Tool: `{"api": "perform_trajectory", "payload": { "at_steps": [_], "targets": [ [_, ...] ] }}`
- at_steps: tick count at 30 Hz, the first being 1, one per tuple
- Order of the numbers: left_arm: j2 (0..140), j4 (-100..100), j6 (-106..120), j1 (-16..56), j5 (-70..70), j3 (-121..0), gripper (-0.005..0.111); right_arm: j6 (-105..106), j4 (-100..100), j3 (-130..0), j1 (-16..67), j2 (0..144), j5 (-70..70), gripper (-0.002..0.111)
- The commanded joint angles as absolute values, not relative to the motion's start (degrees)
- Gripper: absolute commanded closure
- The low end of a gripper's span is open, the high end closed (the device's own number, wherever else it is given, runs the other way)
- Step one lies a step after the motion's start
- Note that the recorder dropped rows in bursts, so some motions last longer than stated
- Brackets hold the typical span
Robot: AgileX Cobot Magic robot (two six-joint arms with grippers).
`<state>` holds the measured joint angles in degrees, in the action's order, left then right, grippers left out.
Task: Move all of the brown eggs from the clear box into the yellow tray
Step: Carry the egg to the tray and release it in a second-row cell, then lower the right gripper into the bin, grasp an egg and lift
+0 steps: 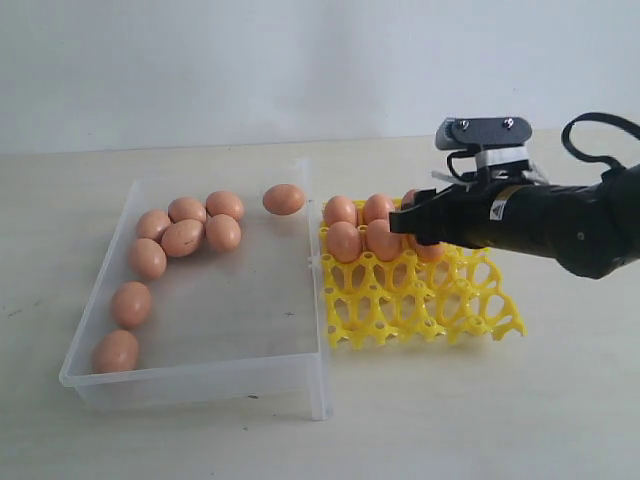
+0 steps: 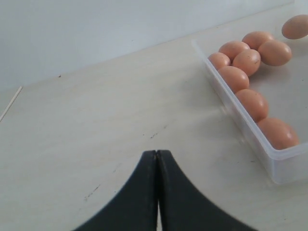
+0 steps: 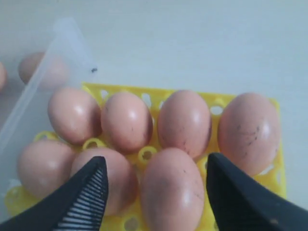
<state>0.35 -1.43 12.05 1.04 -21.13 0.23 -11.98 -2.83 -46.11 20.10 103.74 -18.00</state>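
This looks like a robotics lab bench. A pale, lightly scuffed tabletop spreads around the yellow egg tray beneath the right claw, a blank white wall stands beyond it, and a black robot arm carries it.

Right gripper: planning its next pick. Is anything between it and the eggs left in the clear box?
Only the low wall of the box, beside the yellow tray; the box is open on top.

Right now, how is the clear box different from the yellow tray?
The clear box is transparent with low walls; the yellow tray is an open grid. The box is bigger than the tray. In the box the brown eggs lie loose; in the tray they sit in cups. Both hold eggs.
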Motion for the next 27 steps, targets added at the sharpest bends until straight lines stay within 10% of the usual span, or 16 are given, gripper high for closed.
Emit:
{"api": "perform_trajectory", "payload": {
  "at_steps": [1,8,27],
  "targets": [
    [0.00,-1.43,11.75,1.15,-20.70,0.00,0.107,-11.66,-4.40,-46.11,21.65,96.99,-14.16,0.052],
    [0.00,-1.43,11.75,1.15,-20.70,0.00,0.107,-13.45,-6.22,-55.74,27.56,93.88,18.80,0.053],
    [0.00,-1.43,11.75,1.15,-20.70,0.00,0.107,-12.60,5.66,-111.93,38.65,127.66,55.97,0.053]
  ]
}}
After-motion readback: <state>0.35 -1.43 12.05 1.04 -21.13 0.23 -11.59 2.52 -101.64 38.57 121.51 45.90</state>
